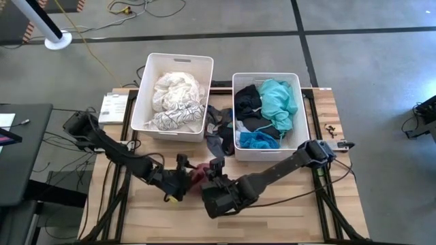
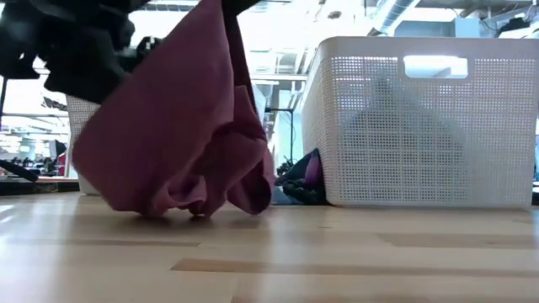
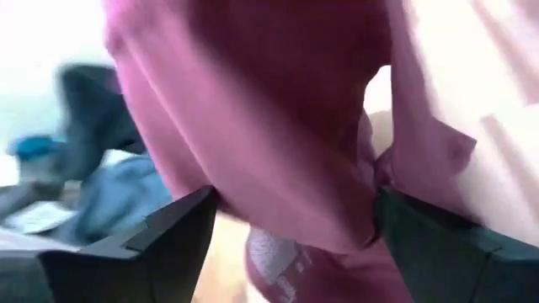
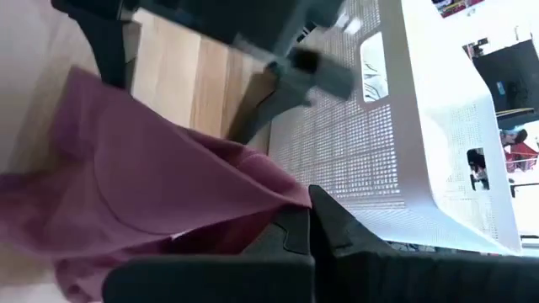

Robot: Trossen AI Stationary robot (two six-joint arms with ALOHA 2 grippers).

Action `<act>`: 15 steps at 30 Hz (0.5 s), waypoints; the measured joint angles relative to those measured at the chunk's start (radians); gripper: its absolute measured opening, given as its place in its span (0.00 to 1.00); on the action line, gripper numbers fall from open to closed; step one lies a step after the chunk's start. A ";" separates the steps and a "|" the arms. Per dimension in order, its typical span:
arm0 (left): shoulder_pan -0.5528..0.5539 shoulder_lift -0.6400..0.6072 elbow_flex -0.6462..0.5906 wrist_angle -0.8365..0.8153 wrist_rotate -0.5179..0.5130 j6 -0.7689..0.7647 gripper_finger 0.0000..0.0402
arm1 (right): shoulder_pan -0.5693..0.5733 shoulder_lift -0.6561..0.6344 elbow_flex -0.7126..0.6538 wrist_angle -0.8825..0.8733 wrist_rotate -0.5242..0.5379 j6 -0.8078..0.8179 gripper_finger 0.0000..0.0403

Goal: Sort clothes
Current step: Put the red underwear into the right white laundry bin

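A maroon garment [image 1: 198, 175] hangs between my two grippers near the middle of the table, and it also shows in the low view [image 2: 177, 126]. My left gripper [image 1: 178, 180] is on its left side, closed on a bunch of it. My right gripper [image 1: 216, 169] is on its right side, shut on its cloth. White and patterned clothes [image 1: 178, 95] lie in the left bin [image 1: 178, 58]. Teal, black and blue clothes [image 1: 269, 109] lie in the right bin [image 1: 267, 75]. Dark garments [image 1: 218, 129] lie on the table between the bins. My left gripper has a thick bunch of the maroon cloth [image 3: 286, 185] between its two fingers [image 3: 168, 244], which stand well apart; the cloth fills the gap. One layer or several, I cannot tell. The cloth is raised here. My right gripper pinches a gathered edge of the maroon garment [image 4: 290, 198] between its two shut fingers [image 4: 337, 231]. The garment hangs slack below the hold, and its lower end [image 2: 194, 202] rests on the table.
The two white bins stand side by side on the table's far half; the left one is behind the garment. A white box [image 1: 112, 107] lies at the far left corner. Bare wood [image 1: 293, 204] stretches along the near edge.
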 joint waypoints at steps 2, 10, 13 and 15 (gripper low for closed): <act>0.015 0.000 -0.057 0.129 0.066 -0.008 0.80 | 0.000 0.000 0.012 -0.005 0.000 -0.004 0.00; 0.092 0.000 -0.245 0.595 0.369 -0.040 0.79 | 0.000 0.000 0.040 -0.006 0.000 -0.028 0.00; 0.108 0.000 -0.267 0.655 0.386 -0.043 0.79 | -0.003 0.000 0.044 0.019 0.000 -0.042 0.00; 0.112 0.000 -0.267 0.675 0.386 -0.038 0.79 | -0.003 0.000 0.044 0.041 0.000 -0.065 0.00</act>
